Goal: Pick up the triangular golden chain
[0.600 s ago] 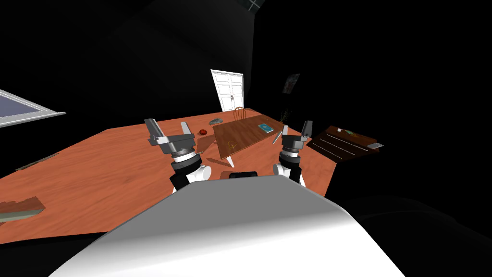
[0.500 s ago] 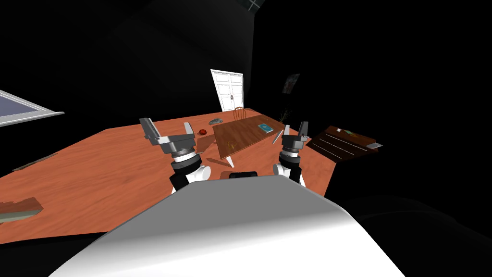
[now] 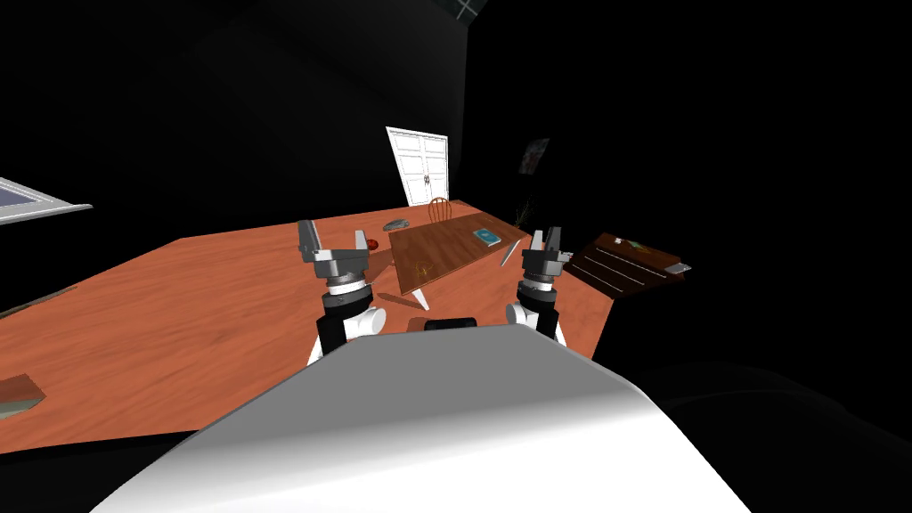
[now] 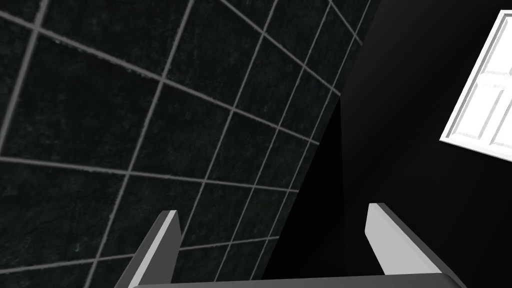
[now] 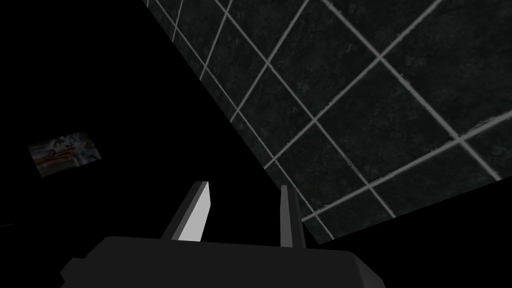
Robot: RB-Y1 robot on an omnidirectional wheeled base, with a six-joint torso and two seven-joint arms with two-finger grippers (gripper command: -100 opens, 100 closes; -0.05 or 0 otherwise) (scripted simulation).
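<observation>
Left gripper (image 3: 335,240), fingers spread and empty, has swung inward toward centre frame, just left of the table (image 3: 454,245). The golden chain (image 3: 420,266) lies untouched on the table's near end. Right gripper (image 3: 545,240), right of centre, has narrowed. Left wrist view: fingers (image 4: 165,245) wide apart. Right wrist view: fingers (image 5: 197,212) closer, gap remaining, holding nothing. The reach is judged barely begun.

Orange floor (image 3: 178,303), wooden table (image 3: 450,248) (white door (image 3: 420,167))
</observation>
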